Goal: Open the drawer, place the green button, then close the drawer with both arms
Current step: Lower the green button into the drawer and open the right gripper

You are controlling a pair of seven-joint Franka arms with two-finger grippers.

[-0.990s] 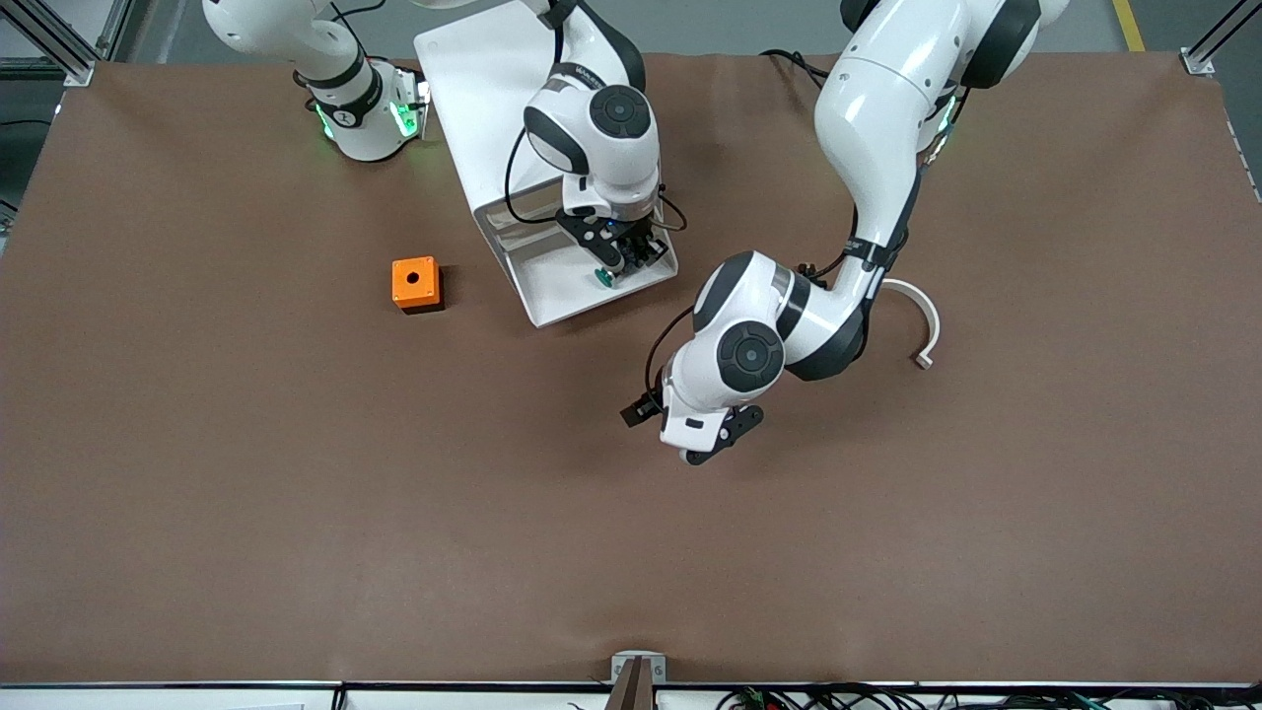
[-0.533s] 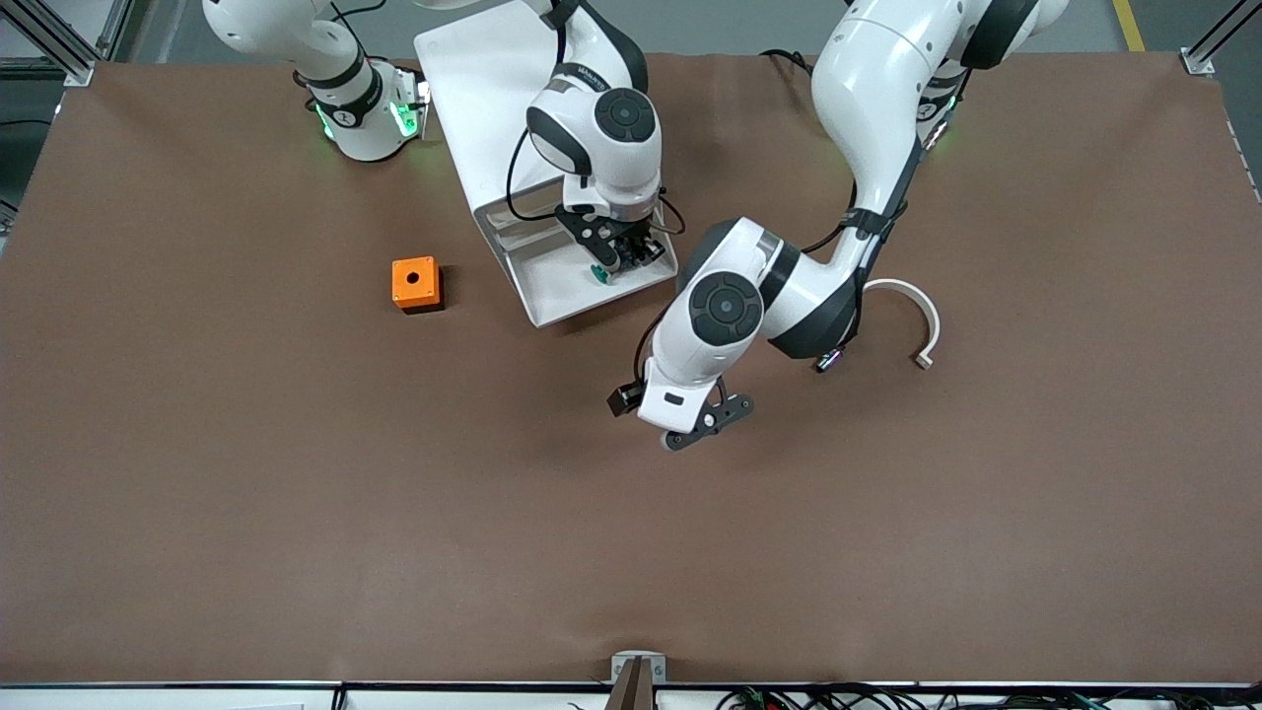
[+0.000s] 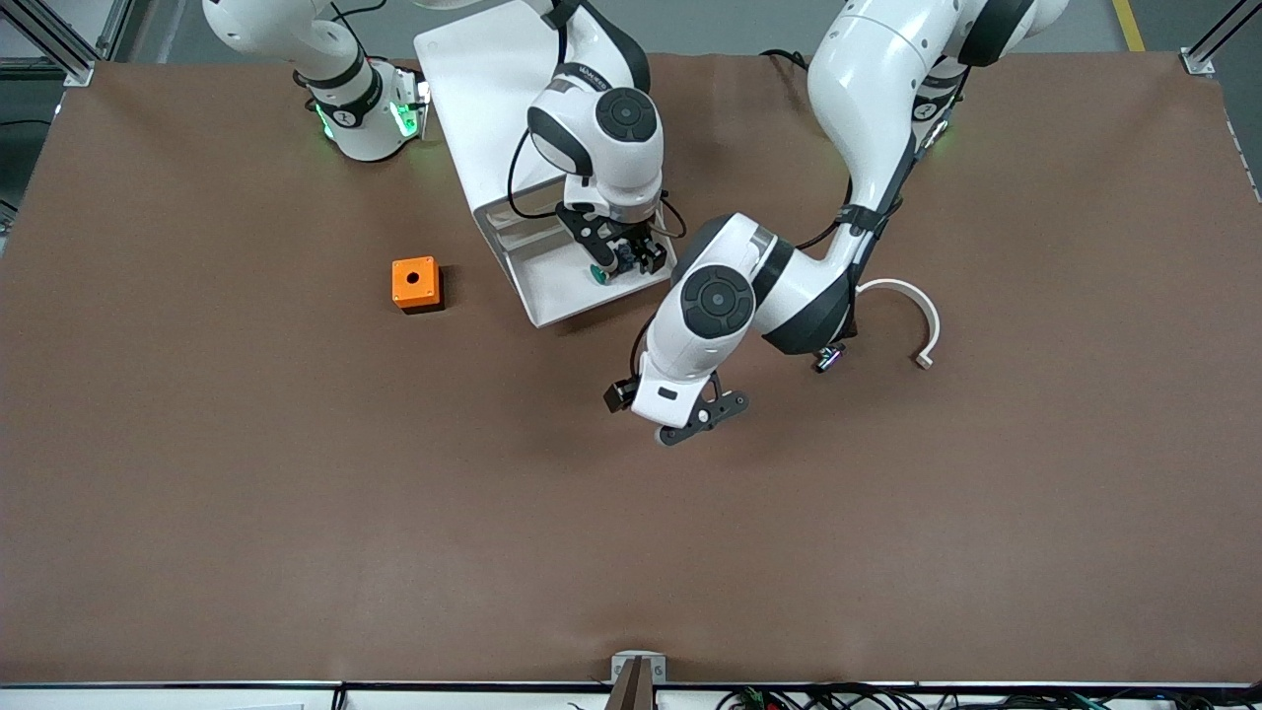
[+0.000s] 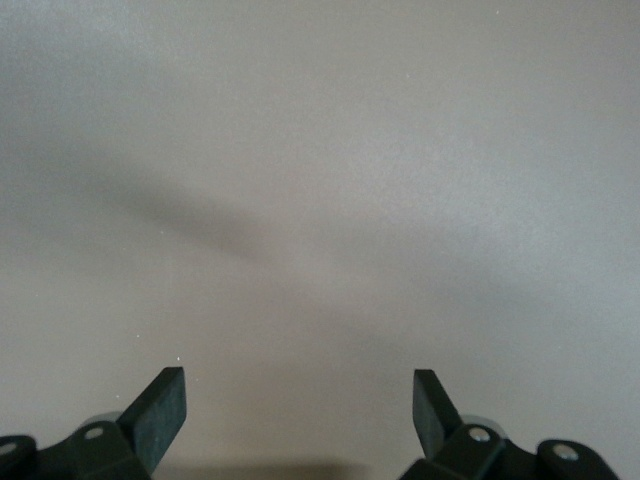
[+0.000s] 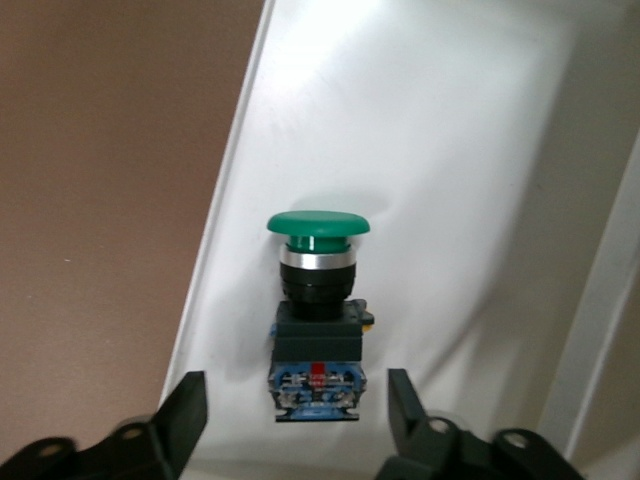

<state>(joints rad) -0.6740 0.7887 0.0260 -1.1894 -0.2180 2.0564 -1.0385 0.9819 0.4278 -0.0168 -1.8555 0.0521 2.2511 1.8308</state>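
Even, bright overhead light covers the desk (image 3: 296,493); the arms cast soft shadows on it. The white drawer (image 5: 450,150) shows clearly in the right wrist view.

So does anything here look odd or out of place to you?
Only slightly. The green button lies on its side in the open white drawer, between the right gripper's open fingers, no longer held. A curved white piece lies loose on the table near the left arm.
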